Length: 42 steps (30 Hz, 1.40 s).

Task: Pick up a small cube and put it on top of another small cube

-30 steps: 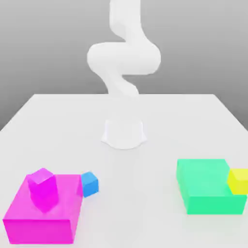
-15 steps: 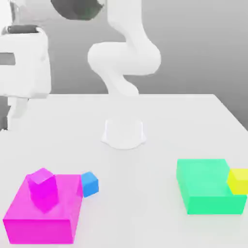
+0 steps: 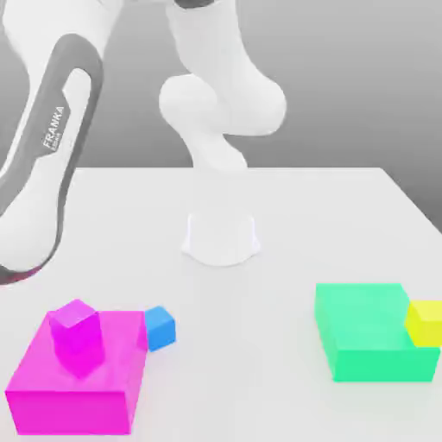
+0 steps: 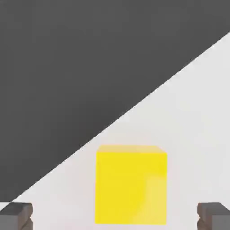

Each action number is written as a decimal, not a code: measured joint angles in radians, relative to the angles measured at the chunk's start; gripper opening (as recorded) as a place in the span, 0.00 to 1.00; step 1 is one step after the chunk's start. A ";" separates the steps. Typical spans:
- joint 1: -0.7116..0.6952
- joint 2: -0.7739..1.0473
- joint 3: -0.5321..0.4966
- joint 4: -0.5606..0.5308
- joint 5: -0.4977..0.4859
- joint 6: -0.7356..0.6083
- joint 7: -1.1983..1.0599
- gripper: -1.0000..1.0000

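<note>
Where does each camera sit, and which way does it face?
Exterior view: off the arm, facing the robot's base across the white table; base and a large arm link show.
Hand view: on the hand, looking past two spread dark fingertips at a yellow cube on the table.
Shared: the table, but not the yellow cube.
</note>
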<state>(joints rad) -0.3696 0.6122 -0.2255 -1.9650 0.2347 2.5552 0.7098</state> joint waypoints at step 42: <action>0.860 -0.520 0.447 -0.498 -0.267 -0.001 0.613 1.00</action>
